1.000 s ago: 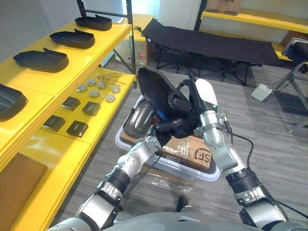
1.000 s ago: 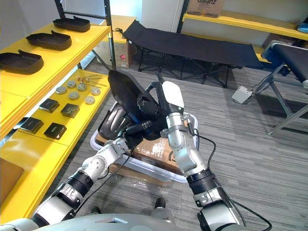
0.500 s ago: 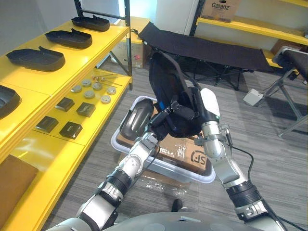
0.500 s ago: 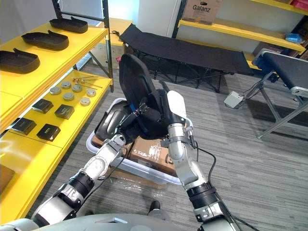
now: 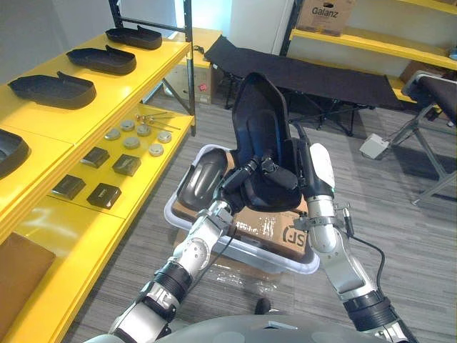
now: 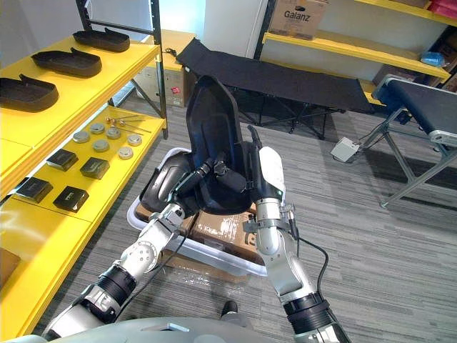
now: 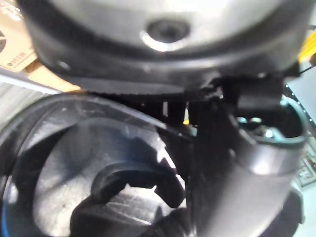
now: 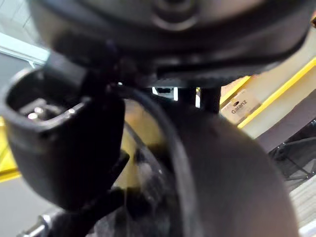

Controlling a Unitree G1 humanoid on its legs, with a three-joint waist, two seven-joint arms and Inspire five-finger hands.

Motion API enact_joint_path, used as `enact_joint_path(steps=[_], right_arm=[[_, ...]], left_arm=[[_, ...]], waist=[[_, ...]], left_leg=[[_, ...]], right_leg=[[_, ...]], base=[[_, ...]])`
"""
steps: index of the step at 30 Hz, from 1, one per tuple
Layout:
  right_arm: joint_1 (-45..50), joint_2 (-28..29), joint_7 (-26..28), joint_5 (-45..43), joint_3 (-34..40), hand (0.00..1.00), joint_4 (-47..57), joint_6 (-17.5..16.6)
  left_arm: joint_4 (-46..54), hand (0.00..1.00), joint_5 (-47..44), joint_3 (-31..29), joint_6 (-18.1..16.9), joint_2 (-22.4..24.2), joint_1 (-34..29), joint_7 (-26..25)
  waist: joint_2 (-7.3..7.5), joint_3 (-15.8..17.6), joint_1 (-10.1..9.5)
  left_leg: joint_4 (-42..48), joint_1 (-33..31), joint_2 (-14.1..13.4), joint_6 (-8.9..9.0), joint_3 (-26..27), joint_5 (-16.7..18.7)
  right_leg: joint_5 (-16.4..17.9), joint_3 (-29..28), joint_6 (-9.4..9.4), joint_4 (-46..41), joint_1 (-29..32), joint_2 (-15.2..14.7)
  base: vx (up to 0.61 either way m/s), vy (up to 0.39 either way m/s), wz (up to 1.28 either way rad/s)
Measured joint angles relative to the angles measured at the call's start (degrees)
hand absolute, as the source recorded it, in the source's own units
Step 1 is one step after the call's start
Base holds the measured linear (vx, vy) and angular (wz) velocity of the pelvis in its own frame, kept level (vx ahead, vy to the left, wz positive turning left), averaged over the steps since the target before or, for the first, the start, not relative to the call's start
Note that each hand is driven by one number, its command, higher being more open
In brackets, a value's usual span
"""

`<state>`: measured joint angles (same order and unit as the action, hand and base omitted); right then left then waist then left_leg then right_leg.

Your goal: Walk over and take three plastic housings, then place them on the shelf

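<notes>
now look left first: the yellow shelf (image 5: 121,82) carries a row of dark housings (image 5: 52,86) on its upper level, and on the lower level there are small dark blocks (image 5: 105,194) and metal discs (image 5: 131,141).

next comes the white tub (image 5: 285,259) on a plastic-wrapped box, with one housing in the tub (image 5: 201,179) lying on a cardboard box (image 5: 275,227).

above it is what changed for you. a second ago the plastic housing (image 5: 258,121) leaned over toward the shelf side, low over the tub. now it stands nearly upright and higher, clear of the tub and of the one lying there. your head view has shifted a little too, so don't read that as the shelf moving.

your left hand (image 5: 239,182) has its fingers curled round the housing's lower part; the left wrist view shows its hollow inside close up. your right hand (image 5: 318,171) sits against the housing's other side, and i cannot tell how it is gripping.

i judge the pick as done, so the carry to the shelf on your left is next.

further right is a black folding cot (image 5: 335,71). as for writing, there is print on the box in the tub and on a carton (image 5: 325,14) on the far shelf.
</notes>
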<state>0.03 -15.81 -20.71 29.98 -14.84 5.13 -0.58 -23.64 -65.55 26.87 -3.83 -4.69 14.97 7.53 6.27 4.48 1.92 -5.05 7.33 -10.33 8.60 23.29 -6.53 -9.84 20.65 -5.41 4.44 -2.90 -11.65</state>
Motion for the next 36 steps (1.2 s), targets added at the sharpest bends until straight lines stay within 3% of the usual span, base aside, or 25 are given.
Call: enact_joint_path(steps=[5, 9, 10, 12, 15, 17, 20, 24, 28, 30, 32, 36], right_arm=[[1.53, 0.09, -1.05, -3.36, -1.1, 1.0, -1.31, 0.03], [2.32, 0.52, 0.81, -7.18, -2.86, 1.0, -5.59, 1.47], [4.11, 1.49, 1.64, -8.95, -3.21, 1.0, -6.13, 1.48], [5.67, 2.67, 1.63, -11.41, -2.84, 1.0, -6.16, 1.3], [6.81, 3.07, 1.57, -17.0, -2.34, 1.0, -6.12, -3.64], [7.17, 3.33, 1.67, -19.13, -2.16, 1.0, -5.26, -9.45], [7.94, 4.14, 5.98, -31.04, -2.02, 1.0, -1.76, -17.58], [9.79, 7.73, 15.33, -49.68, -0.21, 1.0, -0.55, -20.82], [14.9, 9.45, 20.35, -60.92, 7.69, 1.0, -3.0, -20.92], [17.77, 9.47, 19.39, -61.99, 15.0, 1.0, -7.3, -18.8], [18.7, 9.35, 18.86, -61.99, 17.04, 1.0, -9.46, -17.65], [20.75, 9.22, 15.22, -60.53, 19.95, 1.0, -16.92, -13.65]], left_arm=[[7.94, 0.0, 11.66, -2.97, -1.04, -0.07, -4.56, -4.76], [14.6, 0.0, 29.23, -6.69, -2.17, 0.36, -7.08, -12.5], [17.62, 0.0, 36.73, -9.02, -3.52, 0.58, -8.79, -15.2], [19.81, 0.0, 42.76, -11.82, -5.26, 0.58, -10.53, -17.58], [20.49, 0.0, 51.65, -17.34, -9.54, 0.68, -12.77, -23.38], [20.7, 0.0, 59.47, -20.28, -11.28, 0.63, -14.63, -28.96], [20.9, 0.0, 70.68, -21.24, -12.34, 0.32, -17.91, -37.65], [20.86, 0.0, 77.89, -23.24, -12.93, 0.23, -20.67, -44.05], [20.85, 0.0, 76.34, -26.88, -16.26, 0.21, -22.5, -44.6], [21.03, 0.0, 67.75, -28.3, -19.22, 0.21, -23.29, -40.63], [22.09, 0.0, 64.81, -28.81, -19.92, 0.25, -24.85, -38.73], [27.79, 0.0, 55.36, -28.33, -20.12, 0.29, -29.73, -29.05]], waist=[[-0.86, -1.1, 0.01], [-1.69, -1.61, -0.19], [-2.07, -1.77, -0.17], [-2.4, -1.93, -0.13], [-2.73, -2.14, -0.27], [-2.94, -2.27, -0.41], [-3.09, -2.35, -1.1], [-3.07, -2.37, -1.64], [-3.25, -2.44, -1.53], [-3.79, -2.62, -1.44], [-4.25, -2.92, -0.93], [-5.6, -3.45, -0.16]], left_leg=[[0.05, -0.75, -0.01, -0.01, -0.04, -0.01], [0.12, -0.75, -0.03, -0.04, -0.4, -0.05], [0.01, -0.76, -0.05, -0.04, -0.73, -0.05], [-0.01, -0.73, -0.07, -0.04, -1.01, -0.05], [-0.02, -0.75, -0.12, -0.03, -1.4, -0.04], [-0.03, -0.88, -0.16, 0.11, -1.56, 0.26], [-0.03, -0.95, -0.19, 0.09, -1.71, 0.39], [-0.03, -1.12, -0.18, 0.16, -1.77, 0.45], [-0.02, -1.33, -0.14, 0.3, -1.81, 0.51], [-0.02, -1.34, -0.14, 0.37, -1.75, 0.44], [-0.01, -1.33, -0.15, 0.23, -1.65, 0.36], [0.01, -1.23, -0.24, 0.43, -1.27, 0.71]], right_leg=[[-0.09, 0.04, 0.12, 0.0, 0.72, 0.01], [-0.37, 0.4, -0.3, 0.0, 0.5, 0.01], [-0.3, 0.71, -0.35, 0.0, 0.3, 0.01], [-0.18, 0.98, -0.37, 0.0, 0.05, 0.02], [0.31, 1.33, -0.19, 0.01, -0.21, 0.06], [0.39, 1.4, -0.26, 0.02, -0.2, 0.09], [0.44, 1.53, -0.25, 0.02, -0.2, 0.1], [0.51, 1.62, -0.27, 0.03, -0.08, 0.08], [0.62, 1.71, -0.27, 0.03, 0.06, 0.03], [0.76, 1.7, -0.35, 0.02, 0.12, 0.03], [0.86, 1.62, -0.4, 0.02, 0.17, 0.05], [1.12, 1.29, -0.52, 0.02, 0.34, 0.16]], base=[[0.0, 0.0, 0.0], [0.0, 0.0, 0.04], [0.0, 0.0, 0.08], [0.01, 0.005, 0.09], [0.01, 0.01, 0.06], [0.0, 0.005, 0.02], [0.0, 0.003, 0.01], [0.01, 0.003, 0.01], [0.03, 0.013, 0.0], [0.04, 0.016, -0.01], [0.04, 0.012, -0.02], [0.04, 0.011, -0.05]])
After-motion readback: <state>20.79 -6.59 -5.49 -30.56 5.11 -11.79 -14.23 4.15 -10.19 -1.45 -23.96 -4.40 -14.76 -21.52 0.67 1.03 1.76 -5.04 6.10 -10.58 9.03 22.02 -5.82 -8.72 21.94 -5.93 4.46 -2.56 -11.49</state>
